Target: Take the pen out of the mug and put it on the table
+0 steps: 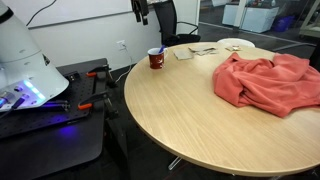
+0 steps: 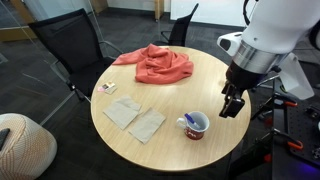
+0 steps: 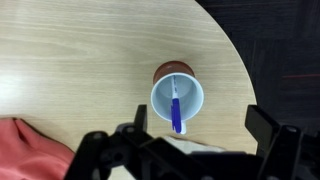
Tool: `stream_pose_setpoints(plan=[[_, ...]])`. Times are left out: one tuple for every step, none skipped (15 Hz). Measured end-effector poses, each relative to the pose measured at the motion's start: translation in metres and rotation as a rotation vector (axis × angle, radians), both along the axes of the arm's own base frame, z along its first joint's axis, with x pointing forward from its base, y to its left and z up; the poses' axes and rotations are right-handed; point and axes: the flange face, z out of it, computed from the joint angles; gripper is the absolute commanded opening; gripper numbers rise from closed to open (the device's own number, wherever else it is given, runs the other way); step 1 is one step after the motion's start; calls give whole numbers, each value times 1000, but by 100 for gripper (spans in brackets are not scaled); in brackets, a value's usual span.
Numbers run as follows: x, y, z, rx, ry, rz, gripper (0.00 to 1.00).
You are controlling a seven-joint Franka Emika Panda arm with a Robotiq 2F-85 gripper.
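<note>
The dark red mug (image 3: 177, 96) with a white inside stands on the round wood-grain table (image 3: 80, 60) near its edge. It also shows in both exterior views (image 1: 156, 59) (image 2: 197, 125). The blue pen (image 3: 176, 108) with a pale end leans inside the mug, and shows in an exterior view (image 2: 188, 123). My gripper (image 3: 198, 125) hangs open and empty above the mug, its fingers wide apart. In an exterior view (image 2: 232, 103) it hovers above and beside the mug. In the other exterior view only its fingertips (image 1: 141, 12) show at the top edge.
A red cloth (image 2: 156, 65) (image 1: 268, 80) lies bunched on the far part of the table. Paper napkins (image 2: 135, 118) and a small card (image 2: 107, 88) lie on the table. Black chairs (image 2: 72, 50) stand around it. The black platform (image 1: 45, 125) with the white robot base (image 1: 25, 55) stands beside it.
</note>
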Motion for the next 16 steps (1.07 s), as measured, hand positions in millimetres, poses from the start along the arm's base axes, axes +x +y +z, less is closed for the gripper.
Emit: stream_pose_setpoints(plan=[[0, 0, -5, 3, -4, 2, 100], [0, 1, -11, 7, -9, 1, 100], [1, 2, -17, 12, -14, 0, 100], [2, 2, -24, 15, -17, 0, 100], [3, 2, -30, 15, -20, -6, 100], [3, 2, -37, 14, -22, -15, 100], [4, 1, -43, 8, -26, -30, 100], [5, 1, -50, 3, -29, -45, 100], [6, 0, -56, -2, -30, -62, 100], [7, -1, -62, -3, -34, -78, 100], [9, -1, -67, -1, -36, -93, 100], [11, -2, -73, 5, -38, -108, 100], [14, -1, -78, 12, -40, -114, 100], [17, -1, -83, 19, -45, -116, 91], [20, -1, -88, 26, -50, -118, 84], [23, 0, -92, 30, -53, -120, 71]])
